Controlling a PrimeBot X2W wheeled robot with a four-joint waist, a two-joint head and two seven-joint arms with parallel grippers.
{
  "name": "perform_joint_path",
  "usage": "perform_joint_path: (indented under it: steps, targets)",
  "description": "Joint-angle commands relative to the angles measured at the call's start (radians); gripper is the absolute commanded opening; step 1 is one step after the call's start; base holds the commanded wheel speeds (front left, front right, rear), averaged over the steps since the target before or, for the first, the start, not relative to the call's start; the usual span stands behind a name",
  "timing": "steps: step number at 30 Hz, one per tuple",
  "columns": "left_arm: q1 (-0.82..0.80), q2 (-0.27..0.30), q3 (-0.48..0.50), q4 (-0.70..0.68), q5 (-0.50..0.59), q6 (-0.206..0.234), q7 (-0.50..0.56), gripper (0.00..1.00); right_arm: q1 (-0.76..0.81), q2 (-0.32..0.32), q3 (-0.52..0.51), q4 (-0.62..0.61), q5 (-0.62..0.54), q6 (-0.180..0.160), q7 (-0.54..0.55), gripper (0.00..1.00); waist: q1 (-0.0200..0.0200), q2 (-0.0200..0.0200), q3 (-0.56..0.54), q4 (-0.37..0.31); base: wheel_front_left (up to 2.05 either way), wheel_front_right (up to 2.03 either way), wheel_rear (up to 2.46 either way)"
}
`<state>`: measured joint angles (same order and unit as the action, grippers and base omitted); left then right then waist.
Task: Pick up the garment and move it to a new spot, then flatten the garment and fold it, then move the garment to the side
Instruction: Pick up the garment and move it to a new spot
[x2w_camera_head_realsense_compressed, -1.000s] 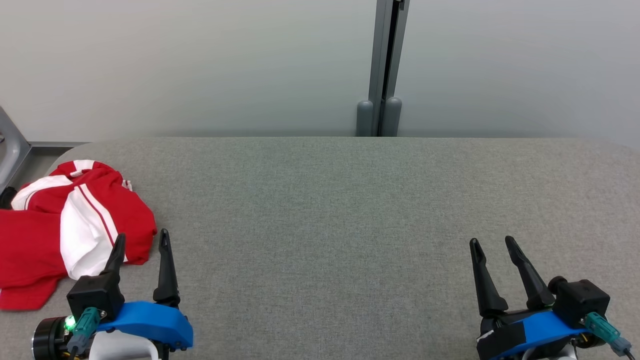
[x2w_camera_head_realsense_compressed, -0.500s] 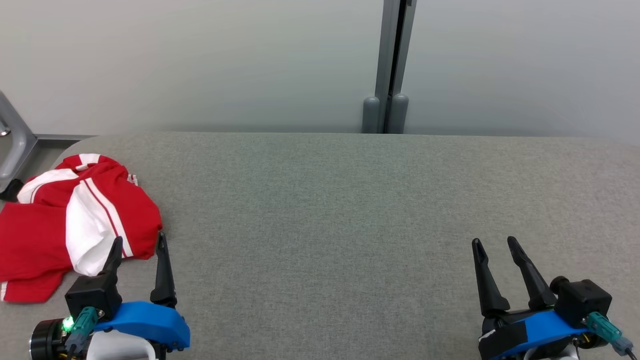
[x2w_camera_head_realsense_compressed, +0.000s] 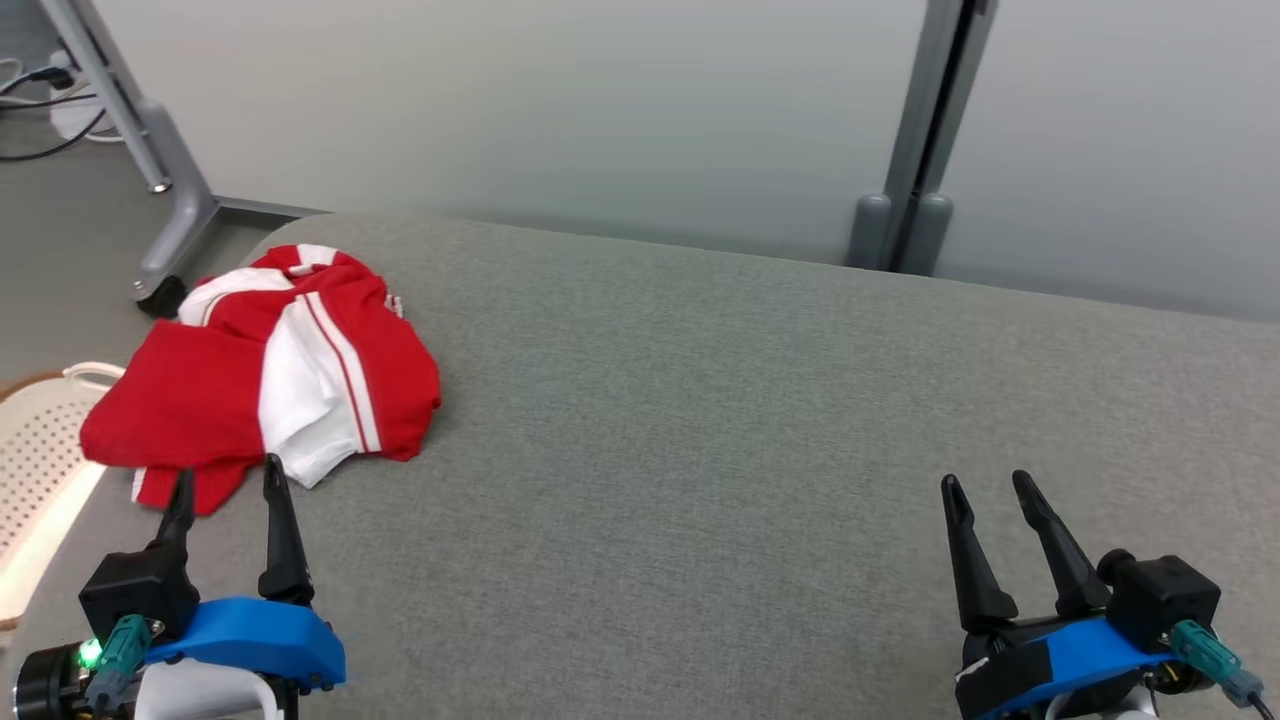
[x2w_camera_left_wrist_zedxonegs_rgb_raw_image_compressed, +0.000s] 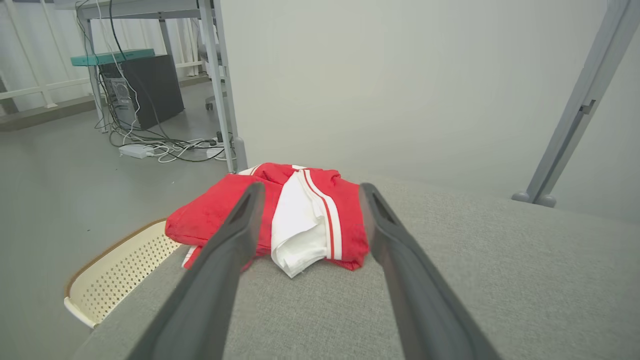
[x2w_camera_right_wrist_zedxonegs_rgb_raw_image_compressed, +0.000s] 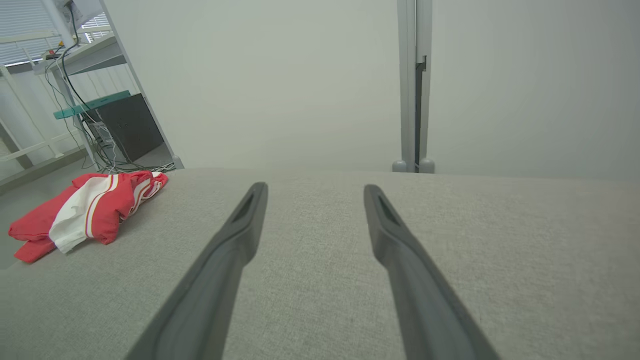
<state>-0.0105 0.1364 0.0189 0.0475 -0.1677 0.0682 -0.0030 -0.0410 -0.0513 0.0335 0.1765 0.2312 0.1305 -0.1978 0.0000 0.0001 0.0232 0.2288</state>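
Observation:
A red and white garment (x2w_camera_head_realsense_compressed: 270, 375) lies crumpled at the far left corner of the grey padded table (x2w_camera_head_realsense_compressed: 700, 420). It appears in the left wrist view as the garment (x2w_camera_left_wrist_zedxonegs_rgb_raw_image_compressed: 300, 220) and in the right wrist view as the garment (x2w_camera_right_wrist_zedxonegs_rgb_raw_image_compressed: 85, 212) at the left. My left gripper (x2w_camera_head_realsense_compressed: 228, 480) hovers open just in front of it, fingers pointing at its near edge and apart from the cloth. My right gripper (x2w_camera_head_realsense_compressed: 985, 485) is open over bare table at the lower right, nothing between its fingers.
A cream perforated basket (x2w_camera_head_realsense_compressed: 40, 470) stands on the floor beside the table's left edge. A grey frame leg (x2w_camera_head_realsense_compressed: 150, 150) with a caster stands behind the garment. A grey post (x2w_camera_head_realsense_compressed: 925, 140) rises against the pale wall. Cables and a dark box (x2w_camera_left_wrist_zedxonegs_rgb_raw_image_compressed: 145, 90) lie on the floor beyond.
The head camera has turned left, so the whole picture shifted right and the basket and frame leg came into view. Both grippers stay open.

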Motion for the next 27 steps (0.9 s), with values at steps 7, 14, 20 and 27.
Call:
perform_joint_path:
  steps: [7, 14, 20, 27]
  targets:
    - [0.017, 0.005, 0.011, -0.015, -0.011, 0.015, -0.015, 1.0, -0.007, -0.004, 0.0, -0.008, -0.005, 0.0, 0.007, 1.0, 0.0, -0.0001, 0.023, 0.106, 0.0, 0.0, 0.0]
    - [0.027, 0.011, 0.018, -0.009, -0.018, 0.026, -0.007, 1.0, -0.005, -0.005, 0.004, -0.011, -0.006, 0.0, 0.013, 1.0, 0.0, -0.0001, 0.023, 0.174, 0.0, 0.0, 0.0]
    - [0.032, 0.017, 0.023, -0.019, -0.026, 0.032, -0.006, 1.0, 0.002, -0.004, 0.002, -0.008, -0.005, 0.0, 0.014, 1.0, 0.0, -0.0001, 0.018, 0.206, 0.0, 0.0, 0.0]
    - [0.044, 0.027, 0.03, -0.024, -0.036, 0.037, -0.013, 1.0, 0.005, -0.004, 0.009, -0.002, -0.001, 0.0, 0.014, 1.0, 0.0, -0.0001, 0.014, 0.214, 0.0, 0.0, 0.0]
